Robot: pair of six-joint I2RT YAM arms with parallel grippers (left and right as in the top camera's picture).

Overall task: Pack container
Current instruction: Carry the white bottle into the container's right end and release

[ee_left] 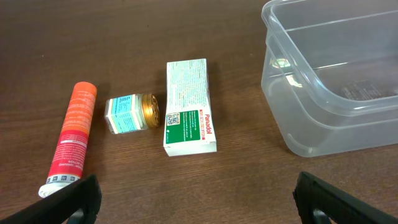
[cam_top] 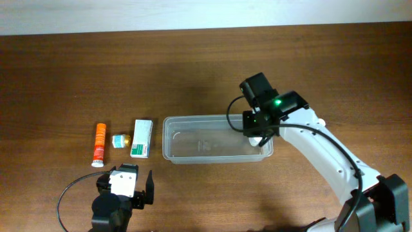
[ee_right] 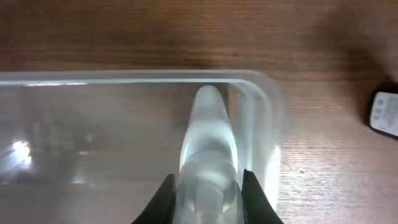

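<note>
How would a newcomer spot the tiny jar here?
Left of the big clear container, three small items lie in a row. The jar is the middle one, between orange tube and white-green carton: smallest, with a gold lid.

Orange tube (ee_left: 69, 140), small jar (ee_left: 132, 113), carton box (ee_left: 188, 106) lie beside the container (ee_left: 287, 109).

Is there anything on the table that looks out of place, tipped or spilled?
Only the small jar: it lies on its side between the orange tube and the carton, gold lid toward the carton. Nothing is spilled.
</note>
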